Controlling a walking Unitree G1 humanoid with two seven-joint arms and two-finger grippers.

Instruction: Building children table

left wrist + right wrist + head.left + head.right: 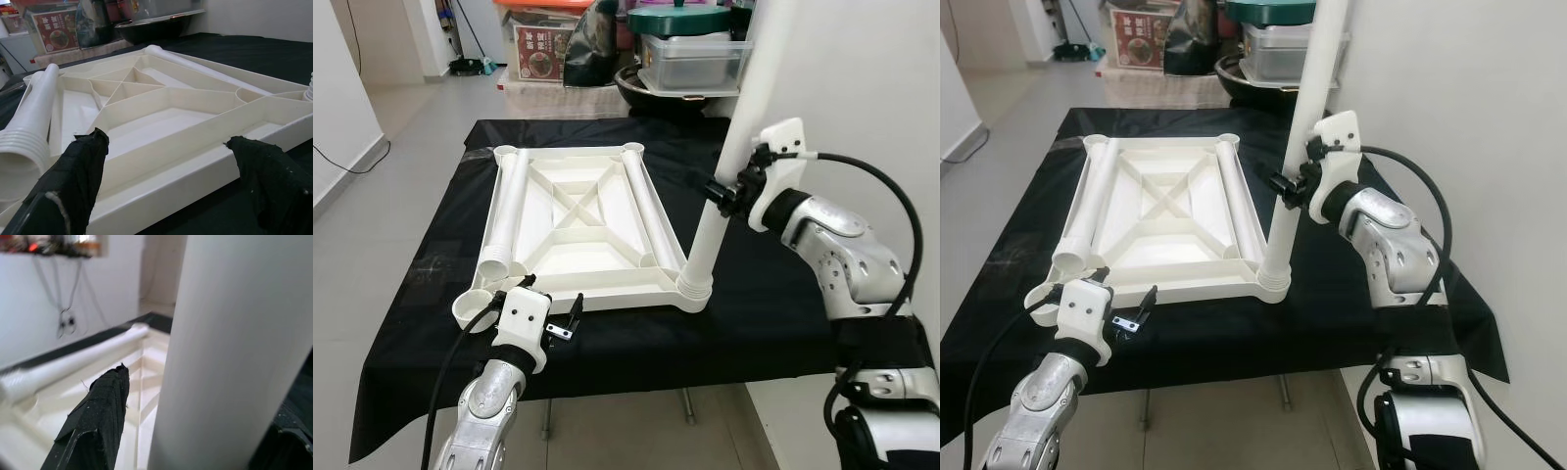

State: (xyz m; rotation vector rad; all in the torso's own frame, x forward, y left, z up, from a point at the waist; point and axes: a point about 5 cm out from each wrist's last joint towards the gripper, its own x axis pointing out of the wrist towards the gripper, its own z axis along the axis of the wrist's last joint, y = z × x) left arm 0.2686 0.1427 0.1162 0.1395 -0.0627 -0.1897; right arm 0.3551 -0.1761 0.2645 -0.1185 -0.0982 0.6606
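The right gripper [724,191] is open around the upright white table leg [734,147], whose ribbed foot sits in the inverted tabletop [578,220] corner. The left gripper [553,313] hangs spread apart just before the tabletop's near edge.

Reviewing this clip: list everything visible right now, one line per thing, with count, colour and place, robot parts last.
Upturned plastic tabletop: one, white, ribbed underside up, on the cloth.
Upright plastic table leg: one, white, standing in the tabletop's near right corner socket.
Loose plastic table legs: two, white, lying along the tabletop's left and right sides.
Black cloth: one, covering the table.
Storage boxes and pots: several, mixed colours, behind the table.
Left gripper: black fingers, open, at the tabletop's near edge.
Right gripper: black fingers, open around the upright leg.
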